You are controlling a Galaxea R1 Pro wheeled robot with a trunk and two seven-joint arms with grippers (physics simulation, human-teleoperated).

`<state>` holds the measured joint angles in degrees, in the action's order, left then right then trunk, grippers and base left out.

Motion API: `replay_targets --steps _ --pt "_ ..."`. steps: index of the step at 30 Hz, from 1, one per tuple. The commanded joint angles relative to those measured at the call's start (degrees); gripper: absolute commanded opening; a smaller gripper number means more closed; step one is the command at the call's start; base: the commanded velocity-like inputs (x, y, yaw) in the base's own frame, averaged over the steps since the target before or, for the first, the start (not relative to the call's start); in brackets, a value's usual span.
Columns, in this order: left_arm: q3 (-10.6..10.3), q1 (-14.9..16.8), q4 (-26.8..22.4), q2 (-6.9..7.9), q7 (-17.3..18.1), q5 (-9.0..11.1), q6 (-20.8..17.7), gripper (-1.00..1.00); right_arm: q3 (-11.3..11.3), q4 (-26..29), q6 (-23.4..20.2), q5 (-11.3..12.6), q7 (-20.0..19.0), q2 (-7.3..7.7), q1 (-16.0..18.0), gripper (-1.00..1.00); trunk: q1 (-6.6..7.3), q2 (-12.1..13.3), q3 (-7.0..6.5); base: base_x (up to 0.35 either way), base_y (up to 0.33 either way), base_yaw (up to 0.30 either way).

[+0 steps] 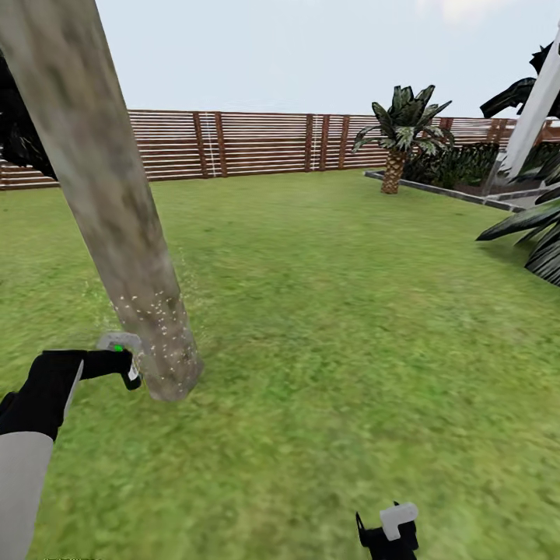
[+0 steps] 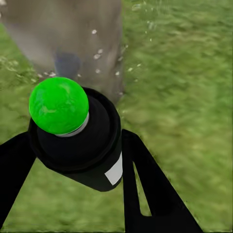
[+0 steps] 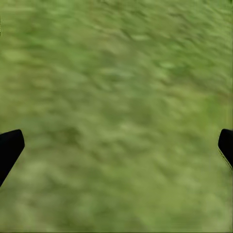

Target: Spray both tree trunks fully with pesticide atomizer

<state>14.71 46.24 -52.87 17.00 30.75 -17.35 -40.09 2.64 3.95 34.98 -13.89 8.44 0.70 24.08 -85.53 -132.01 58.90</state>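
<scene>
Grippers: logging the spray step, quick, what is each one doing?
Left gripper: shut on the atomizer, by the trunk.
Right gripper: open, over lawn.

tree trunk (image 1: 117,233) just ahead of left gripper (image 1: 124,365); open lawn (image 1: 350,327) rightward

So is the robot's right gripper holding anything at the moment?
No: in the right wrist view the two black fingertips sit far apart with nothing between them except the grass.

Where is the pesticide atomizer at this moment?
In the head view the pesticide atomizer is at the lower left, held in the left gripper, just beside the base of the tree trunk.
</scene>
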Motion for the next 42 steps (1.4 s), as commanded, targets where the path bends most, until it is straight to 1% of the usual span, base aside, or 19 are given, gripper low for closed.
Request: replay_targets --steps 1,3,6,8,11,13,15,18,19,20,21,22,24,25,26,29,34,41,42 --pt "-0.16 -0.32 0.02 -0.22 0.0 0.26 0.0 -1.0 0.0 0.0 0.0 0.0 0.0 0.0 0.0 1.0 0.0 0.0 -0.01 0.14 -0.199 0.276" --pt "-0.33 -0.48 0.23 -0.92 -0.01 0.42 0.01 -1.0 0.0 0.0 0.0 0.0 0.0 0.0 0.0 1.0 0.0 0.0 -0.01 0.064 -0.223 0.277" --pt "-1.63 -0.69 0.71 -3.65 -0.15 0.34 0.01 -1.0 0.0 0.0 0.0 0.0 -0.01 0.0 0.0 1.0 0.0 0.0 -0.01 0.009 -0.262 0.278" --pt "-1.78 -0.71 0.74 -4.31 -0.16 0.25 0.01 -1.0 0.0 0.0 0.0 0.0 0.0 0.0 0.0 1.0 0.0 0.0 -0.01 0.027 -0.271 0.278" --pt "-1.39 -0.81 1.14 -3.48 -0.1 0.25 0.01 -1.0 0.0 -0.02 0.0 0.0 -0.04 0.0 0.0 1.0 0.0 0.0 -0.01 0.107 -0.271 0.185" --pt "-1.29 -0.92 1.48 -1.55 -0.08 0.27 0.03 -1.0 0.0 -0.04 0.0 0.0 -0.02 0.0 0.0 1.0 0.0 0.0 -0.01 0.142 -0.268 0.038" --pt "-1.33 -0.97 3.02 -0.27 -0.15 0.29 0.15 -1.0 0.0 -0.06 0.0 0.0 -0.06 0.0 0.0 1.0 0.0 0.0 -0.01 0.148 -0.268 0.009" --pt "-1.66 -0.98 5.1 -0.72 -0.24 0.27 1.48 -1.0 0.0 -0.08 0.0 0.0 -0.03 0.0 0.0 1.0 0.0 0.0 -0.01 0.157 -0.261 0.085" --pt "-1.67 -0.98 5.23 -1.08 -0.25 0.34 1.71 -1.0 0.0 -0.06 0.0 0.0 -0.04 0.0 0.0 1.0 0.0 0.0 -0.01 0.17 -0.25 0.211" --pt "-1.69 -0.98 5.39 -2.12 -0.25 0.27 2.01 -1.0 0.0 -0.05 0.0 0.0 -0.03 0.0 0.0 1.0 0.0 0.0 -0.01 0.175 -0.245 0.251" --pt "-1.7 -0.98 5.45 -2.59 -0.25 0.26 2.13 -1.0 0.0 -0.04 0.0 0.0 -0.01 0.0 0.0 1.0 0.0 0.0 -0.01 0.178 -0.242 0.267" --pt "-1.56 -0.98 5.58 -2.58 -0.25 0.28 2.17 -1.0 0.0 -0.02 0.0 0.0 -0.02 0.0 0.0 1.0 0.0 0.0 -0.01 0.182 -0.239 0.273" --pt "-1.29 -0.98 6.21 -1.79 -0.25 0.25 2.26 -1.0 0.05 -0.05 0.0 0.0 -0.07 0.0 0.0 1.0 0.0 0.0 -0.01 0.196 -0.229 0.276" --pt "-1.21 -0.98 6.46 -0.3 -0.25 0.28 2.29 -1.0 0.05 -0.08 0.0 0.0 -0.08 -0.01 0.0 1.0 0.0 0.0 -0.01 0.215 -0.215 0.278" --pt "-1.16 -0.98 6.56 0.51 -0.25 0.29 2.29 -1.0 0.07 -0.08 0.0 0.0 -0.07 0.0 0.0 1.0 0.0 0.0 -0.01 0.218 -0.213 0.278" --pt "-1.04 -2.02 6.66 1.59 -0.3 0.25 2.38 -1.0 0.08 -0.09 0.0 0.0 -0.09 0.0 0.0 1.0 0.0 0.0 -0.01 0.213 -0.21 0.278" --pt "-1.09 -2.91 9.95 1.18 -0.47 0.4 7.16 -1.0 0.04 -0.09 0.0 0.0 -0.09 0.0 0.0 1.0 0.0 0.0 -0.01 -0.076 -0.13 0.235" --pt "-1.28 -2.99 10.29 1.07 -0.32 0.79 8.34 -1.0 -0.3 0.5 0.0 0.04 -0.04 -0.04 0.03 1.0 0.0 0.0 -0.01 -0.308 0.016 0.016" --pt "-1.36 -2.99 10.31 1.04 -0.16 0.82 9.54 -1.0 -0.31 0.62 -0.04 0.02 -0.11 -0.02 0.06 1.0 0.0 0.0 -0.01 -0.109 0.02 0.0"
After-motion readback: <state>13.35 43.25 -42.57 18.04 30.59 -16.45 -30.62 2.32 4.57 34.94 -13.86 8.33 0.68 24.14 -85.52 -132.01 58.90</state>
